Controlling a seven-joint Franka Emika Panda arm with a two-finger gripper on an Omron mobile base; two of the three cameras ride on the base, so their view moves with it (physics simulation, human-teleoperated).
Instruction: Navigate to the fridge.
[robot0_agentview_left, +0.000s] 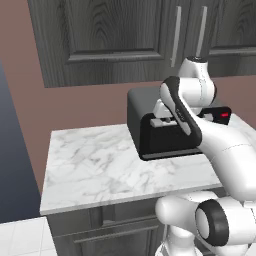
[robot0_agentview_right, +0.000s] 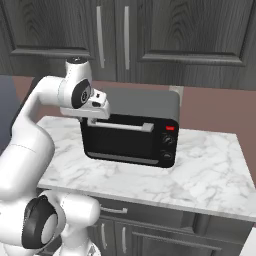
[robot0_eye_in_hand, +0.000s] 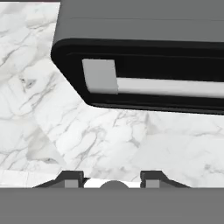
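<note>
The fridge is out of view. My gripper (robot0_eye_in_hand: 112, 178) hangs above the white marble counter (robot0_eye_in_hand: 87, 131), just in front of the black microwave (robot0_eye_in_hand: 144, 57). Its two dark fingertips (robot0_eye_in_hand: 73, 177) stand wide apart, open, with nothing between them. In the right base view the hand (robot0_agentview_right: 98, 114) sits at the microwave's upper left corner, over its door handle. In the left base view the hand (robot0_agentview_left: 163, 119) is in front of the microwave (robot0_agentview_left: 145, 125).
The microwave (robot0_agentview_right: 135, 137) stands on a marble counter (robot0_agentview_left: 100, 165) against a brown wall. Dark wood-grain upper cabinets (robot0_agentview_left: 115, 35) with long handles hang above, and lower cabinets (robot0_agentview_right: 150, 230) sit beneath. White tiled floor (robot0_agentview_left: 20, 235) and a dark blue wall (robot0_agentview_left: 10, 150) lie left of the counter.
</note>
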